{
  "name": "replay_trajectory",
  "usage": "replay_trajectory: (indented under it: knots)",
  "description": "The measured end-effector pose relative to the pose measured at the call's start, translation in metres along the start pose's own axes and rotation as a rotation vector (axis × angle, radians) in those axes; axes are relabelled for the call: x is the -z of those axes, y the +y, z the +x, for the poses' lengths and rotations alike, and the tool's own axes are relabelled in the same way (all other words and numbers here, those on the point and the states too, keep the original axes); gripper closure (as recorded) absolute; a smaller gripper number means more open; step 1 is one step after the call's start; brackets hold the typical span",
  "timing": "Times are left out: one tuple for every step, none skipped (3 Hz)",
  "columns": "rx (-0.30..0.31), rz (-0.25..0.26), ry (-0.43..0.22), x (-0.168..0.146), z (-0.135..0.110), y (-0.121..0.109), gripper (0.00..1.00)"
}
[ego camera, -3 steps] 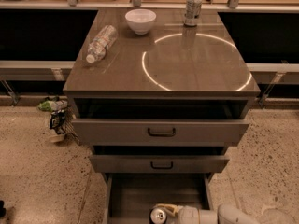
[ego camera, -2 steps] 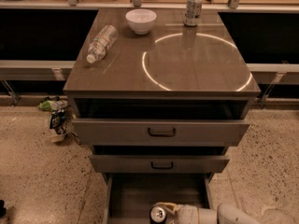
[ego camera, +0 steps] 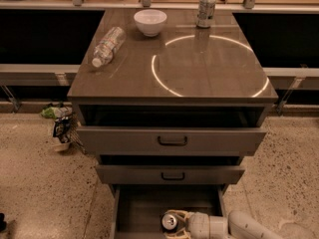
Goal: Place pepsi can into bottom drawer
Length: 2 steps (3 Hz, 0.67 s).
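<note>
Below, tool [ego camera: 174, 224] grips pepsi can [ego camera: 169, 221], bottom drawer [ego camera: 147, 204]

warm dim light; pincer [ego camera: 173, 222] in shadowed bottom drawer [ego camera: 149, 205]

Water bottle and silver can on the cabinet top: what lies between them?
The white bowl lies between them, in the camera view. The hand is low down, holding the pepsi can at the open bottom drawer.

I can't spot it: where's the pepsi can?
The pepsi can is bottom centre, held by the gripper, over the floor of the open bottom drawer.
</note>
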State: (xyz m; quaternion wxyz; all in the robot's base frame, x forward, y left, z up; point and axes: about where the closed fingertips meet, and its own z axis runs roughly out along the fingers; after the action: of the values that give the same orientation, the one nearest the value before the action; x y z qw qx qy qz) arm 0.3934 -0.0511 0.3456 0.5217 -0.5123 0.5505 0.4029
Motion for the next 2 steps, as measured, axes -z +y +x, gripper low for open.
replay_trajectory:
  knots:
    - [0.010, 0.024, 0.013, 0.006, 0.019, -0.018, 1.00]
    - [0.013, 0.045, 0.037, 0.011, 0.033, -0.034, 1.00]
